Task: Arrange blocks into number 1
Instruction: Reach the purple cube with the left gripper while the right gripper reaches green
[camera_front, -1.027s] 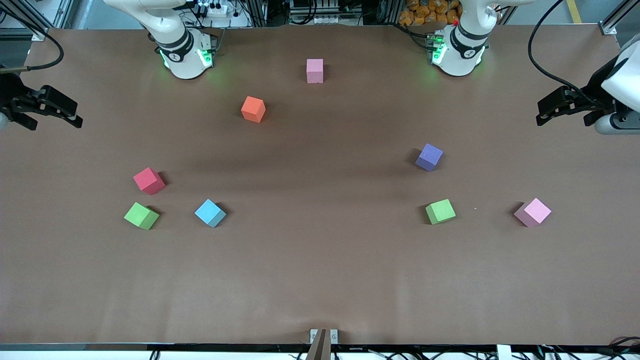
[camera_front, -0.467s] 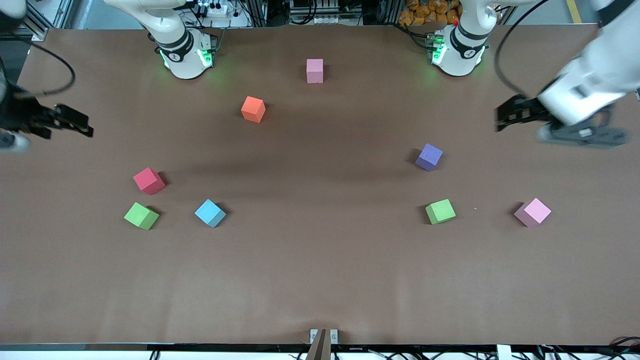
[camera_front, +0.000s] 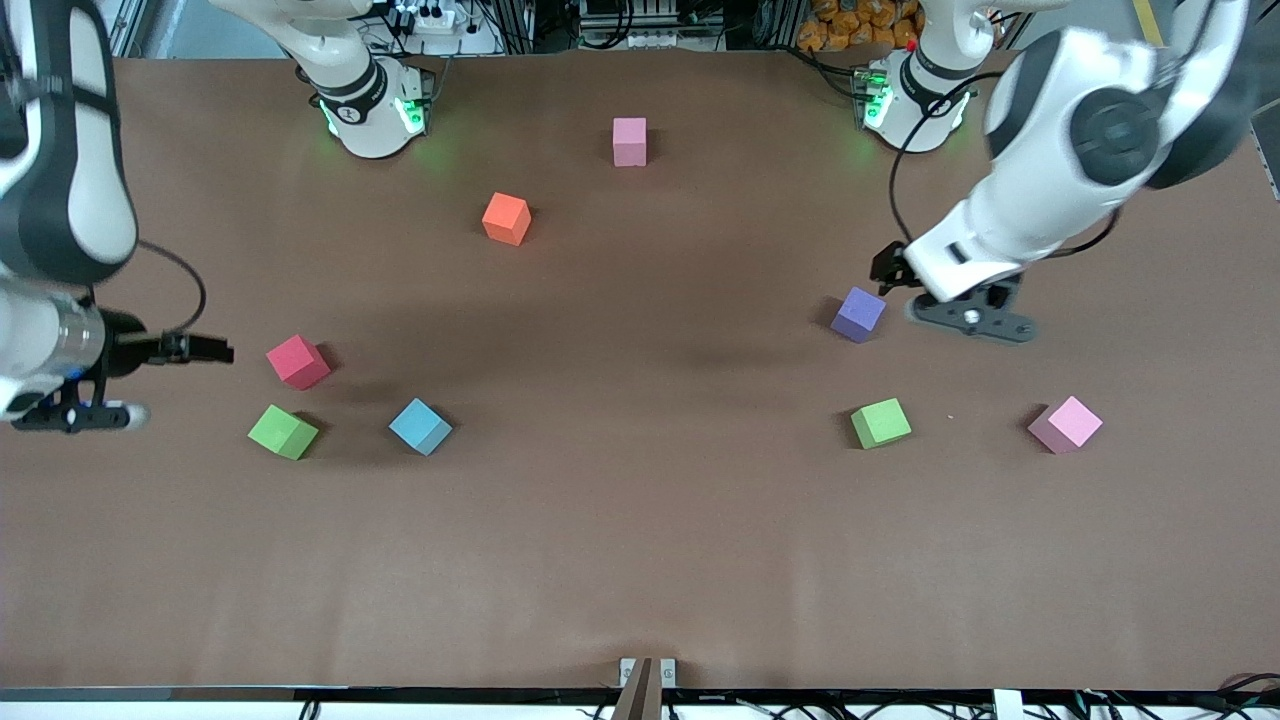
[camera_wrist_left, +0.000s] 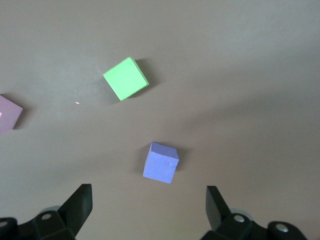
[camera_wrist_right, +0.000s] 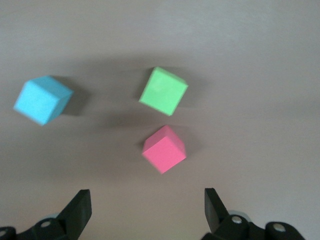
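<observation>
Both grippers have closed in — left gripper (camera_front: 893, 268) beside purple block (camera_front: 858, 314), right gripper (camera_front: 205, 350) beside red block (camera_front: 297, 361).

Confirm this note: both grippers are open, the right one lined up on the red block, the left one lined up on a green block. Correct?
One slip: the left gripper is lined up on the purple block, not a green one; the left wrist view shows the green block well apart from it. The right gripper, open, does face the red block.
</observation>
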